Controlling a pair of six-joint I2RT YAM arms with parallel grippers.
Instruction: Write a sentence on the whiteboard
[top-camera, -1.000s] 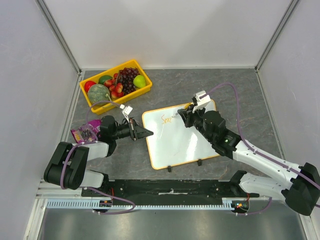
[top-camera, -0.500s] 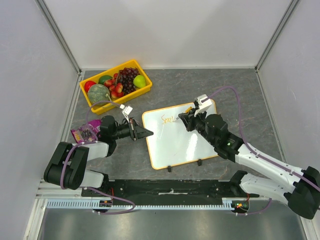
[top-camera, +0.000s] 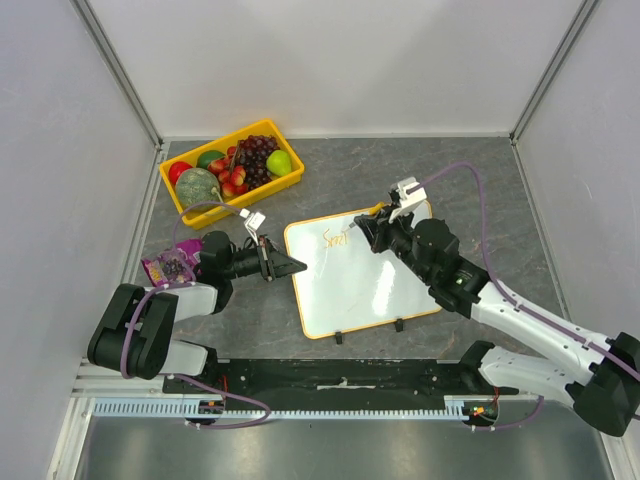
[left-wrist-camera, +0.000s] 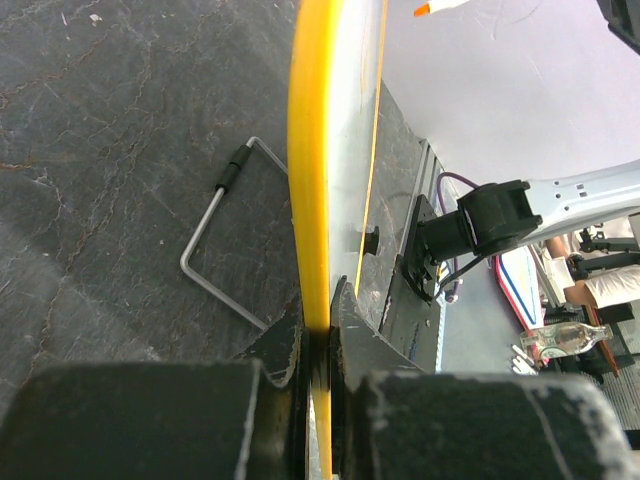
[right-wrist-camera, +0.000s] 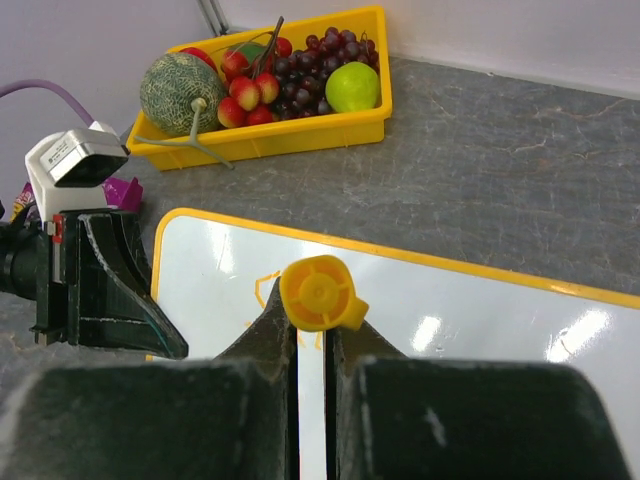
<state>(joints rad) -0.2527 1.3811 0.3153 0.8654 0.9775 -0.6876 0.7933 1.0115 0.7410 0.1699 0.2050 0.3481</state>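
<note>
The whiteboard (top-camera: 365, 285) stands tilted on the grey table, white with an orange-yellow rim. My left gripper (top-camera: 290, 266) is shut on its left rim; the left wrist view shows the yellow rim (left-wrist-camera: 310, 150) pinched between my left gripper's (left-wrist-camera: 318, 320) jaws. My right gripper (top-camera: 365, 232) is shut on an orange marker (right-wrist-camera: 318, 292), held nearly level over the board's upper left part. The sentence (top-camera: 335, 238) is only a few thin orange strokes near the top left corner. These strokes (right-wrist-camera: 262, 290) are partly hidden behind the marker in the right wrist view.
A yellow crate (top-camera: 190, 205) of fruit stands at the back left. A purple packet (top-camera: 168, 265) lies beside my left arm. The board's two black feet (top-camera: 340, 338) point toward the near edge. A bent wire stand (left-wrist-camera: 215, 260) lies under the board's left side.
My right gripper moved slightly right with the marker, then back left over the top line. The orange writing has grown by a few strokes. The left arm has not moved.
</note>
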